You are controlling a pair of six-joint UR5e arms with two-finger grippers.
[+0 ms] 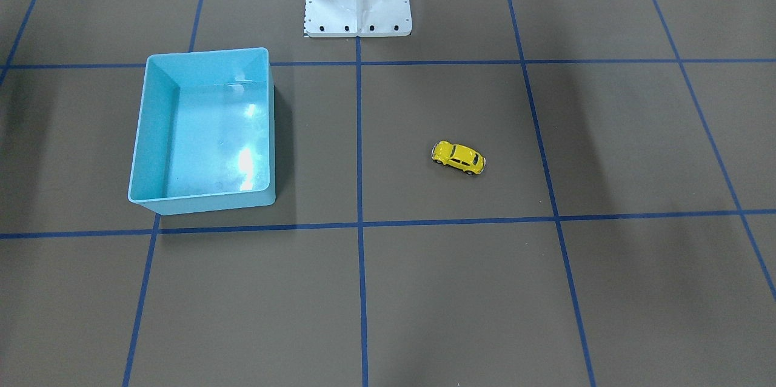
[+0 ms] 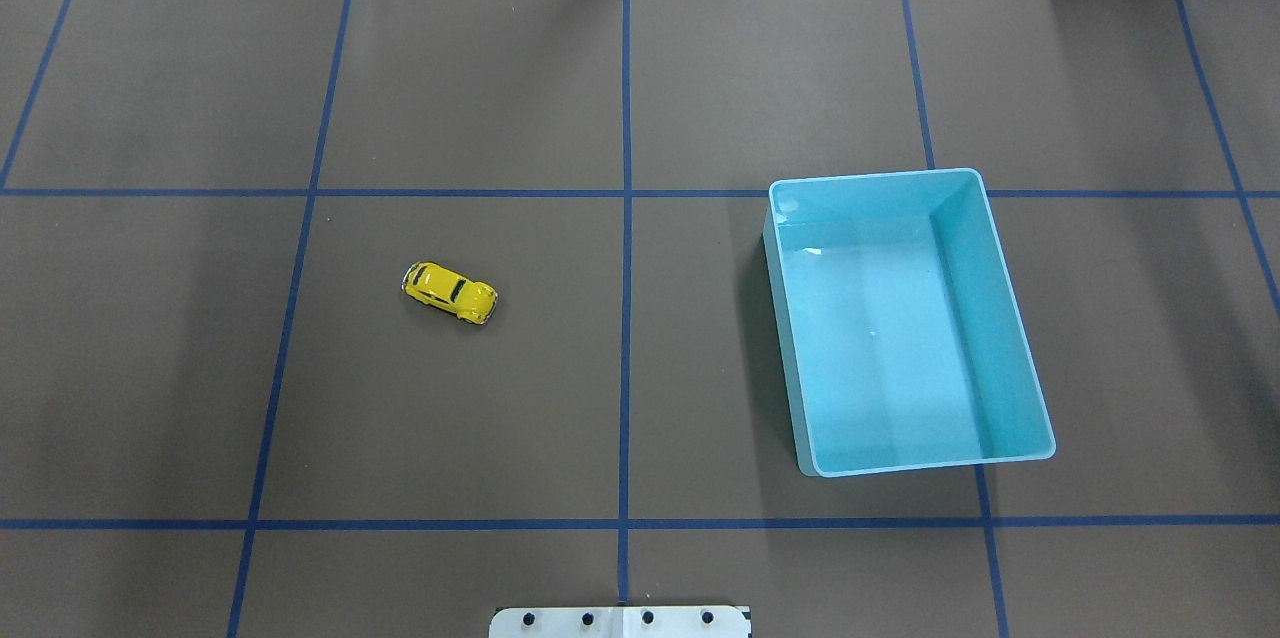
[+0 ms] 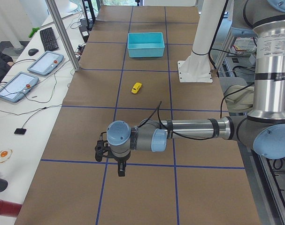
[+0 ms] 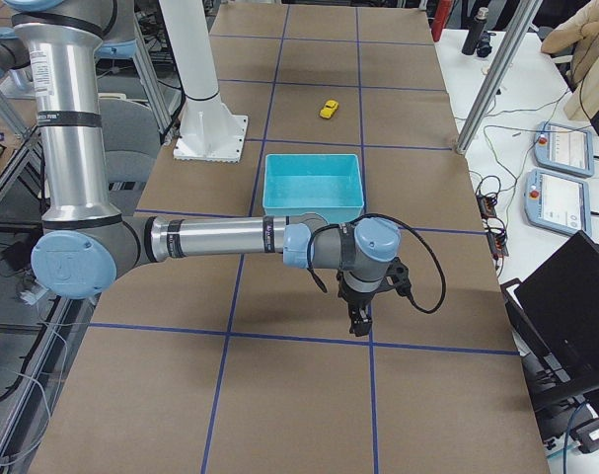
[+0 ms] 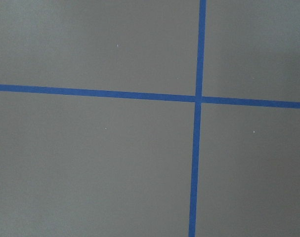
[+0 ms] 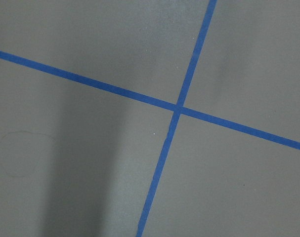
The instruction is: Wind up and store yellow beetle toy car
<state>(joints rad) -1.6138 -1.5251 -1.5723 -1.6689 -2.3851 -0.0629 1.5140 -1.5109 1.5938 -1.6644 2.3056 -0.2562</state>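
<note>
My left end effector (image 3: 121,171) and right end effector (image 4: 359,326) each hang over bare table (image 2: 500,68). I cannot tell whether either is released or clenched. The yellow beetle toy car (image 2: 450,291) sits on its wheels, well beyond both. The light-blue bin (image 2: 965,248) lies between my right end effector and the car.
</note>
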